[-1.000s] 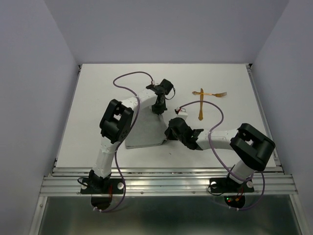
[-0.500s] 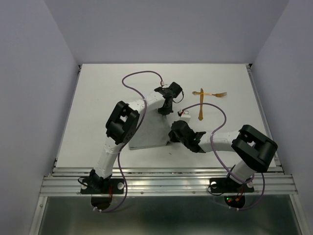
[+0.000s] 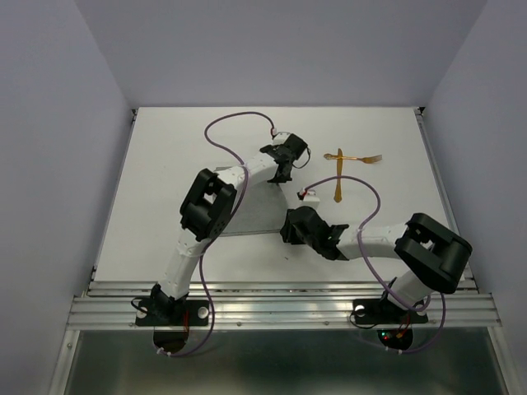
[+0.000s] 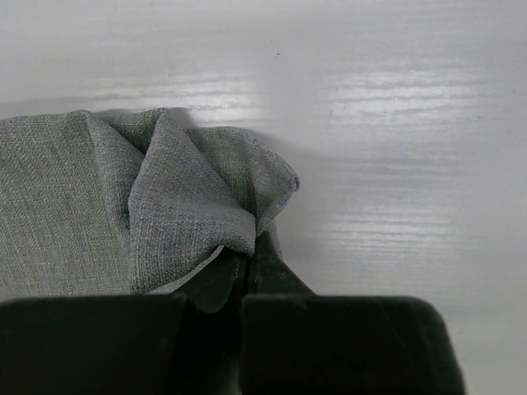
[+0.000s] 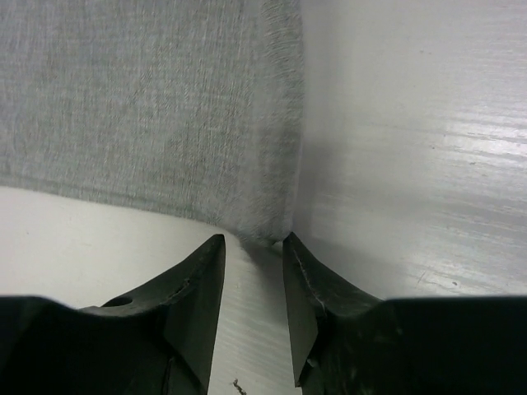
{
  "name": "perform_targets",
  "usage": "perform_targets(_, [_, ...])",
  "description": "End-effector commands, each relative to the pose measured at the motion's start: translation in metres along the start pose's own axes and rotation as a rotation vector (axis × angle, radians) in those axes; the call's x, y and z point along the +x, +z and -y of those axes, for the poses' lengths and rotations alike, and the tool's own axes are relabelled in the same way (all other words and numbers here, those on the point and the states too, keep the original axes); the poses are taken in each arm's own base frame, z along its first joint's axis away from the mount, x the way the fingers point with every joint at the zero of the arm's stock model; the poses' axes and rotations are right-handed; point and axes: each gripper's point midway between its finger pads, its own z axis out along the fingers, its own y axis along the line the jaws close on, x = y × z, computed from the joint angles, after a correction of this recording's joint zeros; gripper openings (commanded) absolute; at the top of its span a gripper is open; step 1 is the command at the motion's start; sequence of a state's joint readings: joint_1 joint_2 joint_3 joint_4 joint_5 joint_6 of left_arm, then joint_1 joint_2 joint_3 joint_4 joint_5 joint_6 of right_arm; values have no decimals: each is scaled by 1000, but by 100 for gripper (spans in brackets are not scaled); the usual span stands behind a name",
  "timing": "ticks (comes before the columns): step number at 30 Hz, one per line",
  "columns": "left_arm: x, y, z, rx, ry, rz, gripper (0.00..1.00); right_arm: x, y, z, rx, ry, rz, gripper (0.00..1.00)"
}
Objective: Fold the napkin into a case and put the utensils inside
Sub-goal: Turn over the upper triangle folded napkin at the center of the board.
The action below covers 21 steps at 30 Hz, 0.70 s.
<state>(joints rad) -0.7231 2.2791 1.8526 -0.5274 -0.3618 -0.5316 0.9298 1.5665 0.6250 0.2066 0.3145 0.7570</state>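
Note:
The grey napkin (image 3: 259,210) lies flat in the middle of the table, partly under the left arm. My left gripper (image 3: 281,174) is shut on its far right corner, which bunches up between the fingers in the left wrist view (image 4: 189,197). My right gripper (image 3: 286,226) is open at the napkin's near right corner (image 5: 272,226); in the right wrist view the corner lies just ahead of the fingertips (image 5: 212,247), not held. The two golden utensils (image 3: 342,169) lie crossed on the table to the far right, the fork (image 3: 362,157) pointing right.
A small white tag (image 3: 310,195) on the right arm's cable sits beside the napkin. Purple cables loop over both arms. The table's raised edge (image 3: 445,189) runs along the right side.
My left gripper has pulled the napkin's far corner to the right and away, spreading the cloth flatter. My right gripper has let go of the near right corner and now stands open beside it.

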Motion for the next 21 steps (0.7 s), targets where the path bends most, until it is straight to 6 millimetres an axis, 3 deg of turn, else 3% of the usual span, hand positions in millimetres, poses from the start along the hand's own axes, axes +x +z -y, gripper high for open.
perform_targets(1, [-21,-5,4,-3,-22,88,0,37,-10,28,74,-53,-124,41])
perform_targets(3, [-15,-5,8,6,-14,80,0,33,-13,27,73,-46,-107,42])
perform_targets(10, [-2,-4,15,19,17,57,0,5,-34,31,82,-19,2,62])
perform_targets(17, [6,2,20,23,38,20,1,-26,-55,75,200,64,116,65])
perform_targets(19, [7,3,24,35,41,12,11,-32,-62,89,229,86,139,65])
perform_targets(21, [5,1,27,49,37,18,30,-33,-65,98,248,97,144,65])
